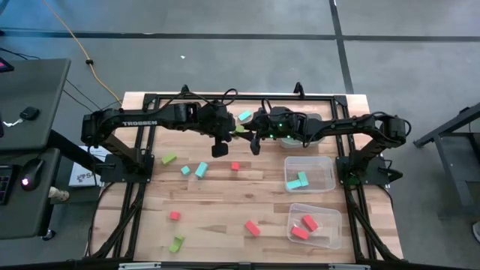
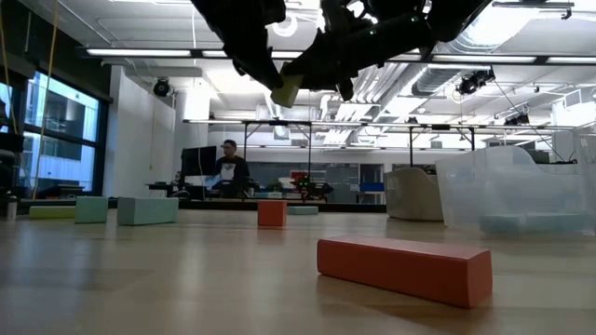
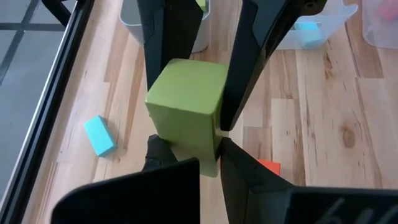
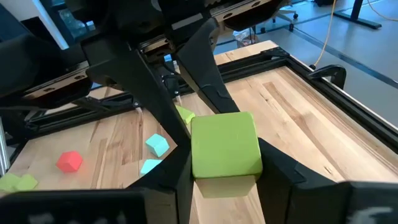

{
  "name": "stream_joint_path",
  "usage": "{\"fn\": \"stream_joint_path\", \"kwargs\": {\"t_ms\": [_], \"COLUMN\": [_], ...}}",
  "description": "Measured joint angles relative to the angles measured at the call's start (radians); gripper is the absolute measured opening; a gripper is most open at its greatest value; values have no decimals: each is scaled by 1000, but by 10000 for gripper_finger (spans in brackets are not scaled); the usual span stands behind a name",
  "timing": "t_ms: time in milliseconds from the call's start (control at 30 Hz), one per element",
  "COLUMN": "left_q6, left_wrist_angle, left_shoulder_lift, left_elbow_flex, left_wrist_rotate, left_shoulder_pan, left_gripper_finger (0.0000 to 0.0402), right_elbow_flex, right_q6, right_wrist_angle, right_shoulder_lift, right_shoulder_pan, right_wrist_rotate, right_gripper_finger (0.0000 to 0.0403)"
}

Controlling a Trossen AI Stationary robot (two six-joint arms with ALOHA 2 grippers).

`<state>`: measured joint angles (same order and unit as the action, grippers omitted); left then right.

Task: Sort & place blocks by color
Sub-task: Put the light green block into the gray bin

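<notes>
Blocks lie scattered on the counter (image 1: 225,206), and one green block (image 3: 186,109) hangs in the air between both arms, above the back middle of the counter. Two clear bins sit at the right: the nearer-back bin (image 1: 309,173) holds light blue blocks, the front bin (image 1: 315,226) red ones. A third container (image 3: 165,28) stands at the back. The left pincer (image 3: 189,112) is clamped shut on the green block. The right pincer (image 4: 225,158) has its fingers around the same block from the other side, partly closed; a firm grip cannot be told. Loose on the counter are a red bar (image 2: 402,268), a blue block (image 3: 99,135) and a small red cube (image 1: 175,215).
</notes>
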<state>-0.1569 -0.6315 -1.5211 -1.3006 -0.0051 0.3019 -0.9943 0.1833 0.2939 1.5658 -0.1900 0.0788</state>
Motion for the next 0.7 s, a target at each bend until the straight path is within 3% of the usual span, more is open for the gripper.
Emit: {"fn": "stream_joint_path", "kwargs": {"t_ms": [233, 533, 700], "left_q6": [-3, -40, -41], "left_wrist_angle": [0, 1, 0], "left_shoulder_lift": [0, -1, -2], "left_elbow_flex": [0, 0, 0], "left_wrist_rotate": [0, -8, -115], "left_shoulder_pan": [0, 0, -2], "left_gripper_finger": [12, 82, 121], "right_elbow_flex": [0, 0, -3], "right_q6": [26, 49, 51], "right_wrist_angle": [-1, -1, -23], "right_shoulder_lift": [0, 0, 0], "right_shoulder_pan": [0, 2, 3], "right_wrist_rotate": [0, 1, -23], "right_gripper_finger": [112, 112, 112]}}
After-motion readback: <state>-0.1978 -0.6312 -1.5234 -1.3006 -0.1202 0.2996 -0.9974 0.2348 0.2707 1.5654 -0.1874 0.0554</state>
